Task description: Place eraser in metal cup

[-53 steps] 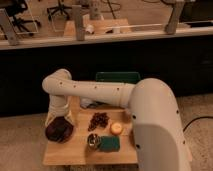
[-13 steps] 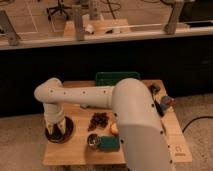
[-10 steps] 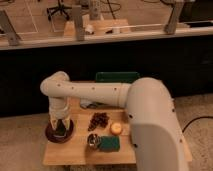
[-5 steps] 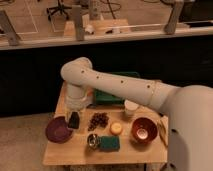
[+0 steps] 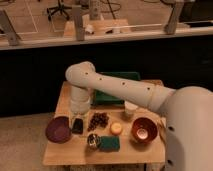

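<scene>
claw point(image 5: 77, 125) drawn narrow, well above worktop point(image 5: 60, 155), just behind and left of metal cup point(image 5: 93, 142). dark thing between pale claw's fingers. green sponge point(image 5: 110, 144) just right of cup.

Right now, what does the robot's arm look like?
The arm is creamy white, thick and rounded like fat tubes. It has a big round joint and a row of small dark dots along one part. No cables show. Its gripper is pale, with a dark thing between its fingers, and is held well above the table, beside the purple bowl.
</scene>
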